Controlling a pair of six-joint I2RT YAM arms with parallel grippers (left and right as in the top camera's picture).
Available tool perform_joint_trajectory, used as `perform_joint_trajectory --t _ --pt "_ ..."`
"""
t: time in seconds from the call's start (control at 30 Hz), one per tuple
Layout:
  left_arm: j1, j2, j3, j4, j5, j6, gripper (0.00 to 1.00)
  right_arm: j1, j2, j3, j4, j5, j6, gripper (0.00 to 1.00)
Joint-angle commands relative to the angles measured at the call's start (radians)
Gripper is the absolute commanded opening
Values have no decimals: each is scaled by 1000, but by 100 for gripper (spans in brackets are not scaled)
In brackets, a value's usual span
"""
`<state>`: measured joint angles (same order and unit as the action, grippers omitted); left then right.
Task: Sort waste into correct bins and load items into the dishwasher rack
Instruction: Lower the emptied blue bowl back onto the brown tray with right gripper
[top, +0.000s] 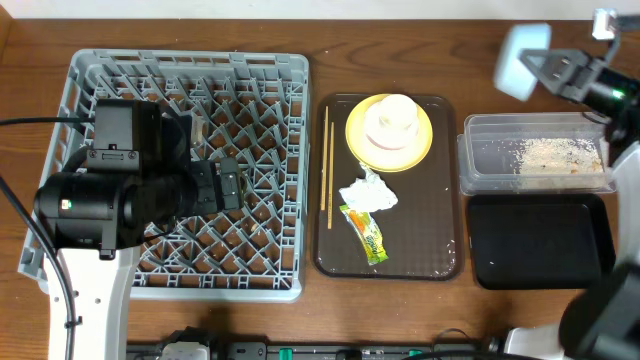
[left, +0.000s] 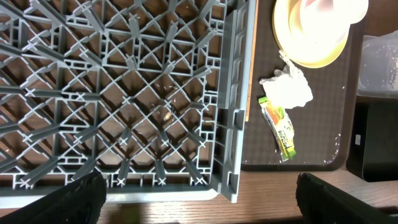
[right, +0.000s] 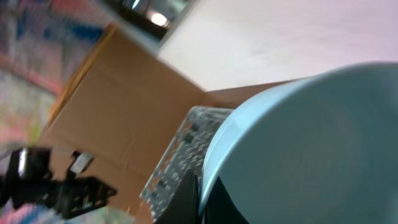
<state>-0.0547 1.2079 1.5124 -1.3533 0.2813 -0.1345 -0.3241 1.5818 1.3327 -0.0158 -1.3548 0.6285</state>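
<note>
While clamped on the light blue bowl (top: 522, 60), right gripper (top: 537, 66) holds it on edge.
Left gripper (top: 228, 185): jaws spread wide, empty, over dishwasher rack (top: 255, 95).

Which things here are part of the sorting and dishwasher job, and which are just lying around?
Job: dishwasher rack, yellow plate, white bowl, chopsticks, napkin, snack wrapper, clear tub with rice scraps, black tub, light blue bowl in the right gripper.
Lying about: brown tray under the dishes, cardboard box in the background.
</note>
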Motion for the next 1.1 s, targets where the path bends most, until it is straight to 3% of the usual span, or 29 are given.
perform_joint_trajectory --t 0.0,0.1,0.27,0.4,0.53,0.73,1.07 --pt "3 -6 -3 1 -6 2 98 138 -83 8 -63 134 -2 1" --pt "3 -6 -3 1 -6 2 99 297 -140 8 -282 356 -145 1" --pt "3 -6 -3 1 -6 2 99 587 -170 8 -671 915 -322 2" --pt "3 -6 -3 1 -6 2 99 818 -139 7 -895 1306 -325 1" --pt "3 -6 -3 1 -6 2 99 978 -100 7 -1076 1608 -163 1" --pt "3 -6 -3 1 -6 2 99 1051 -55 -26 -1164 1648 -90 1" --pt "3 -6 -3 1 -6 2 99 1050 -39 -240 -921 1612 -161 1"
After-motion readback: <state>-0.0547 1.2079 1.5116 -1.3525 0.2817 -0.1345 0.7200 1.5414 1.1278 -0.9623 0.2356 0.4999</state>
